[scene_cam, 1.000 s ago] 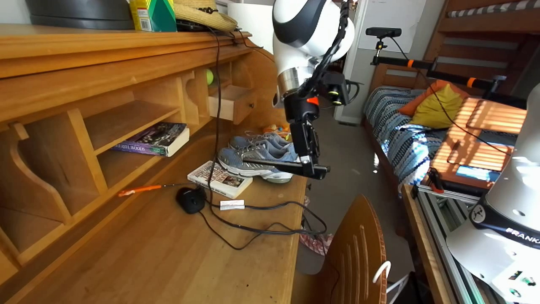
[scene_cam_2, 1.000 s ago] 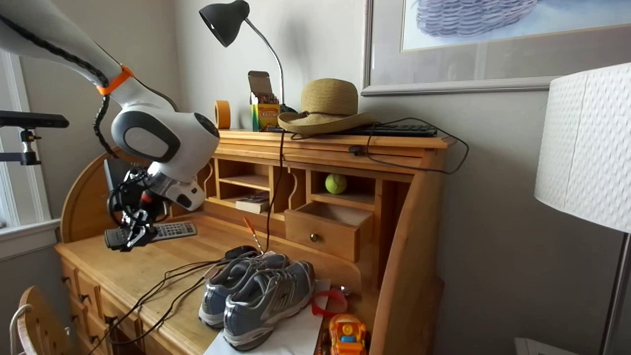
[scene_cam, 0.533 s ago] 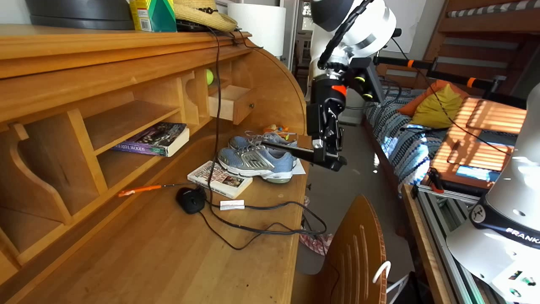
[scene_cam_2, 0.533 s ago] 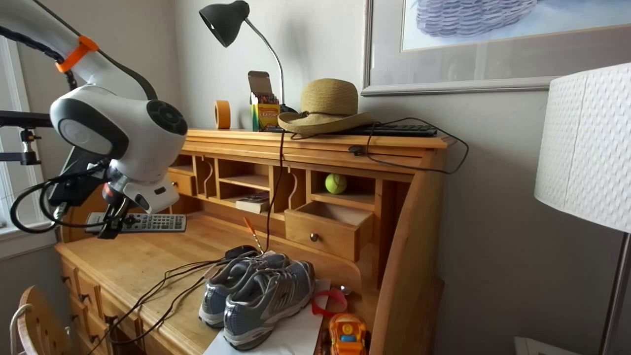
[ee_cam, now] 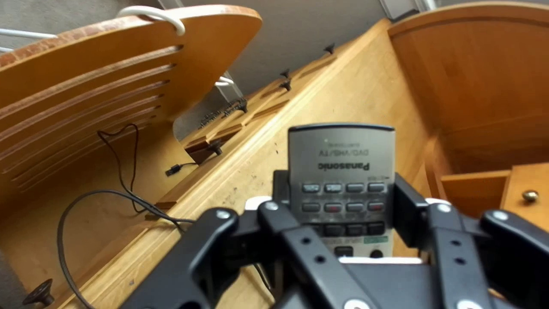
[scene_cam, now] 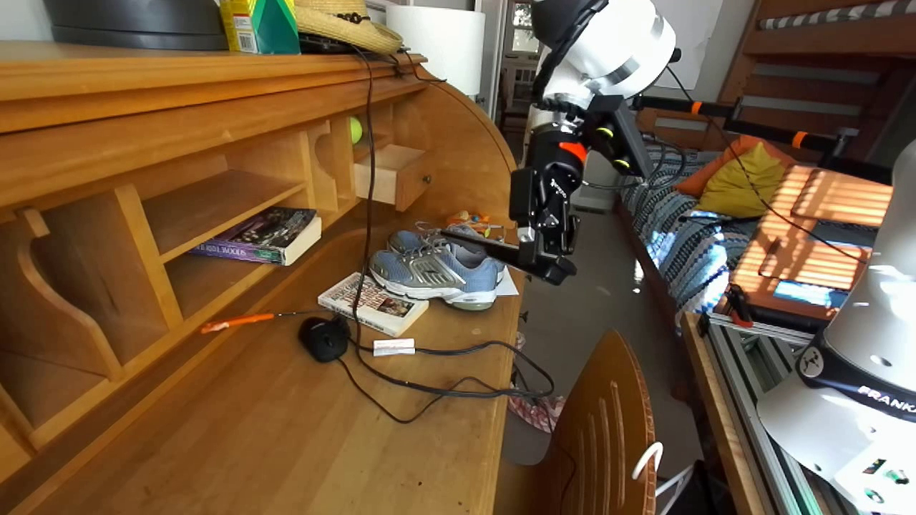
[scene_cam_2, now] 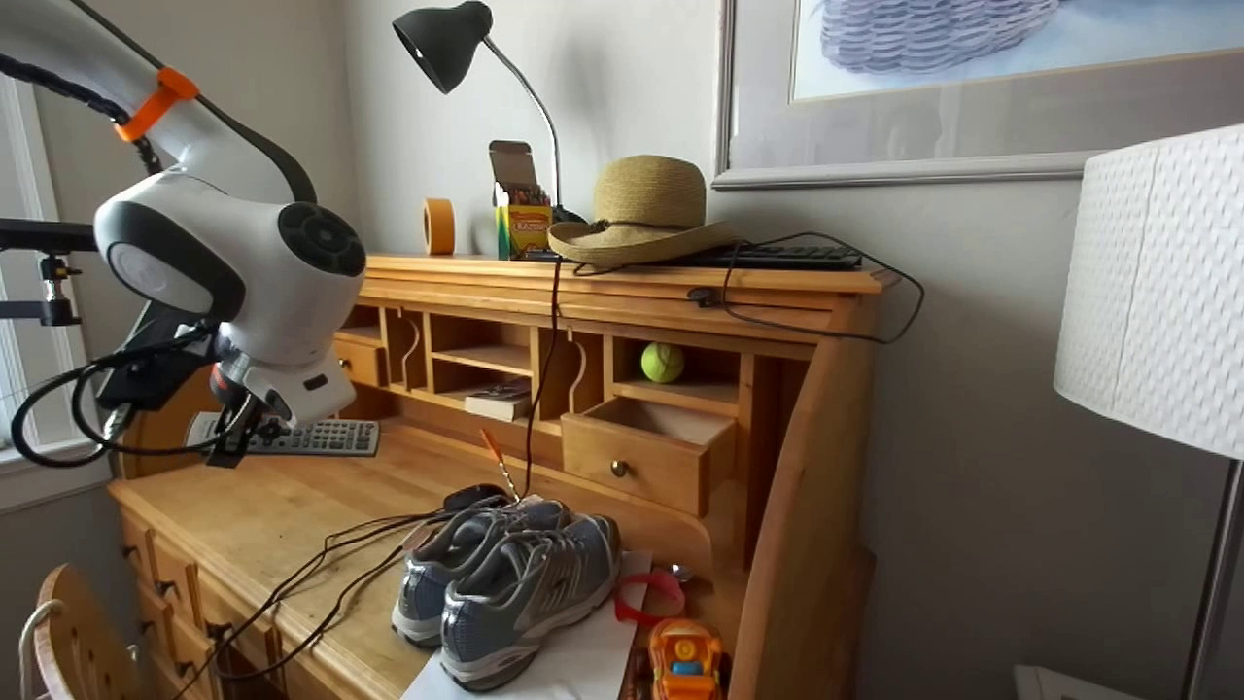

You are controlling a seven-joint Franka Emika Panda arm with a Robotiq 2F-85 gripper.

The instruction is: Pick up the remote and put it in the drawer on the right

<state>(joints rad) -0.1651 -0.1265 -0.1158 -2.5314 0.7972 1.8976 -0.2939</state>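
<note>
The remote is a slim bar, dark edge-on in an exterior view (scene_cam: 483, 247), with a grey button face in an exterior view (scene_cam_2: 326, 437) and in the wrist view (ee_cam: 342, 165). My gripper (ee_cam: 342, 201) is shut on its long sides near one end and holds it in the air above the desk; the gripper also shows in both exterior views (scene_cam: 547, 263) (scene_cam_2: 231, 442). The open drawer (scene_cam_2: 637, 467) on the right of the desk hutch is pulled out below a tennis ball; it also shows in an exterior view (scene_cam: 393, 177). The remote is apart from it.
Grey shoes (scene_cam_2: 530, 593) stand on the desk before the open drawer. A black mouse (scene_cam: 323, 339), loose cables (scene_cam: 458, 392) and a white booklet (scene_cam: 373, 303) lie nearby. A cable (scene_cam_2: 544, 389) hangs down the hutch. A chair (scene_cam: 601, 429) stands at the front edge.
My arm and the held remote rose a little and turned. In the last half second the remote shifted only slightly and tilted a little.
</note>
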